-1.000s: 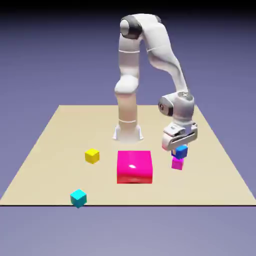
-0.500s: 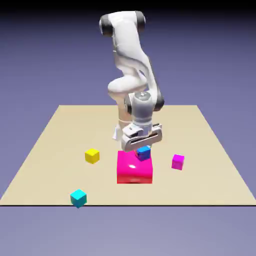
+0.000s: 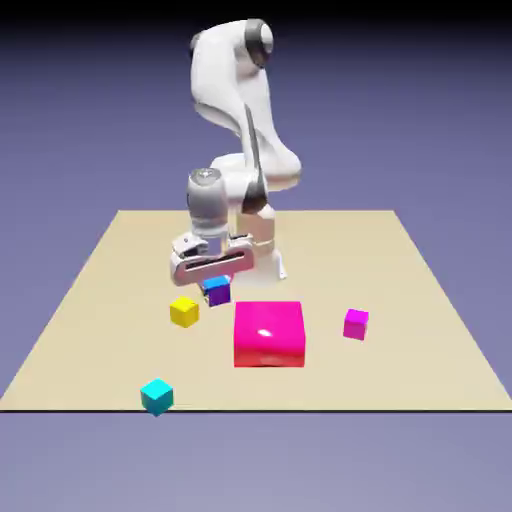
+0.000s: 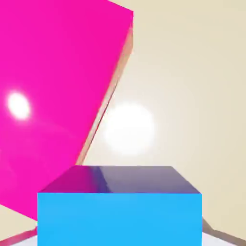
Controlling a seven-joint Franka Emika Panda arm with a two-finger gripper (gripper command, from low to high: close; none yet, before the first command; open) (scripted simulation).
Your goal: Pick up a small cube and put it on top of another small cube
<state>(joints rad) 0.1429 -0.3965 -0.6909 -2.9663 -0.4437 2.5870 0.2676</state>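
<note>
My gripper (image 3: 215, 283) is shut on the small blue cube (image 3: 216, 291), which hangs above the table, just up and to the right of the yellow cube (image 3: 184, 311) in the exterior view. In the hand view the blue cube (image 4: 119, 211) fills the bottom middle and hides the fingertips. The small magenta cube (image 3: 355, 323) rests on the table at the exterior view's right. A cyan cube (image 3: 156, 396) sits near the front left edge.
A large pink block (image 3: 268, 333) lies in the middle of the tan table (image 3: 420, 340), to the right of the held cube; it fills the hand view's left as the pink block (image 4: 53, 96).
The arm has swung from the exterior view's right to its left, carrying the blue cube away from the magenta cube, over the pink block, to near the yellow cube.
</note>
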